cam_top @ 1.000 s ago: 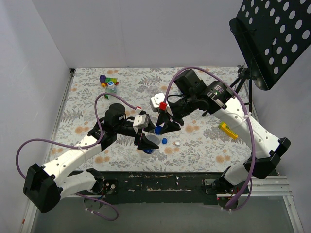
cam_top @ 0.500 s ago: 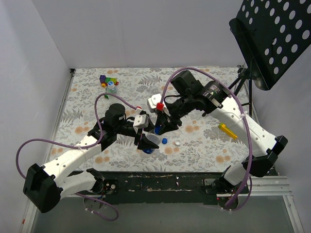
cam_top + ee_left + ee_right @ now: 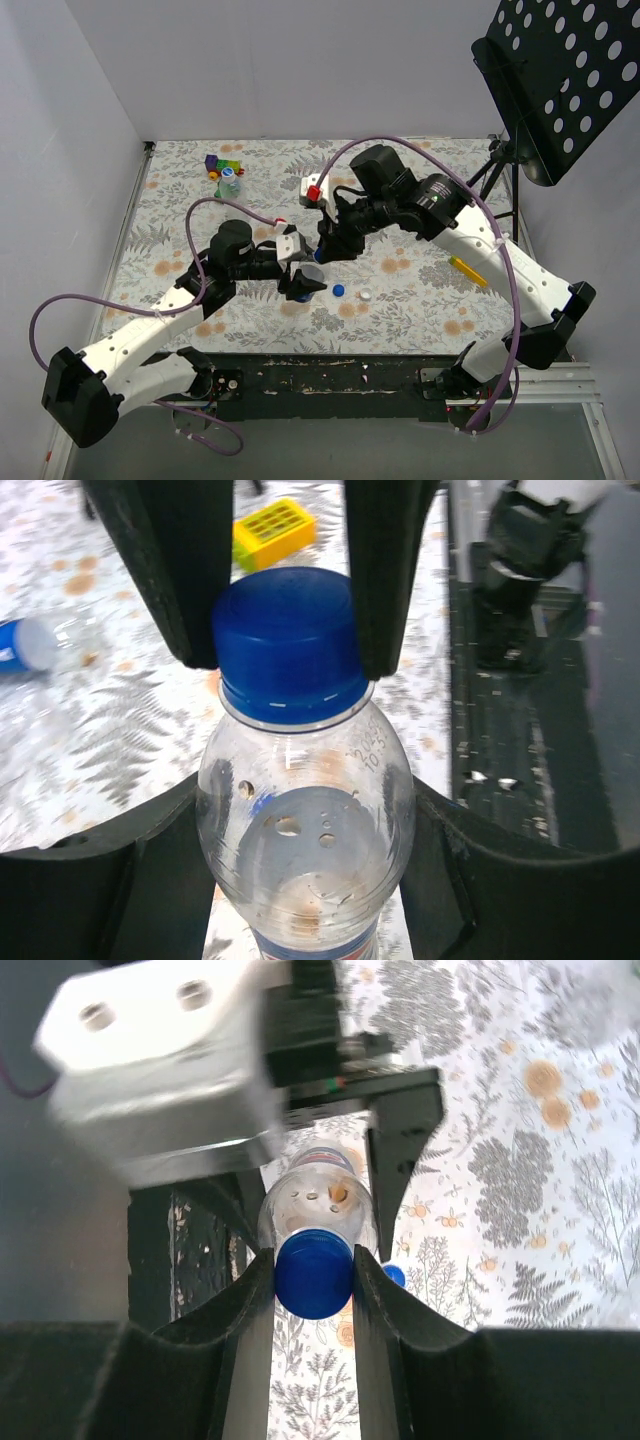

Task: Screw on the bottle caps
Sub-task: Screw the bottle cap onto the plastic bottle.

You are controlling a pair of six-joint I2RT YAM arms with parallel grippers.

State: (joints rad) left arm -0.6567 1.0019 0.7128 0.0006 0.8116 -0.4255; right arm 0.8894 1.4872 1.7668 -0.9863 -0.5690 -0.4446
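Note:
A clear bottle [image 3: 305, 820] with a blue-edged label stands between the jaws of my left gripper [image 3: 305, 845], which is shut on its shoulder. On its neck sits a blue bottle cap [image 3: 287, 645], and the right gripper's black fingers [image 3: 385, 570] press it from both sides. In the right wrist view the same cap [image 3: 313, 1272] is pinched in my right gripper [image 3: 313, 1282], with the bottle [image 3: 318, 1200] behind it. From above, the two grippers, left [image 3: 303, 286] and right [image 3: 325, 256], meet at mid-table. A loose blue cap [image 3: 339, 291] and a white cap [image 3: 366, 295] lie close by.
A yellow block [image 3: 468, 270] lies to the right. Coloured toy blocks [image 3: 225, 164] and a small bottle [image 3: 230, 182] sit at the far left. Another bottle [image 3: 30, 645] lies on its side. A black perforated stand [image 3: 565, 80] rises at the back right.
My right gripper has swung left over the bottle and its jaws have narrowed onto the blue cap. The left arm has carried the bottle a little farther from its base.

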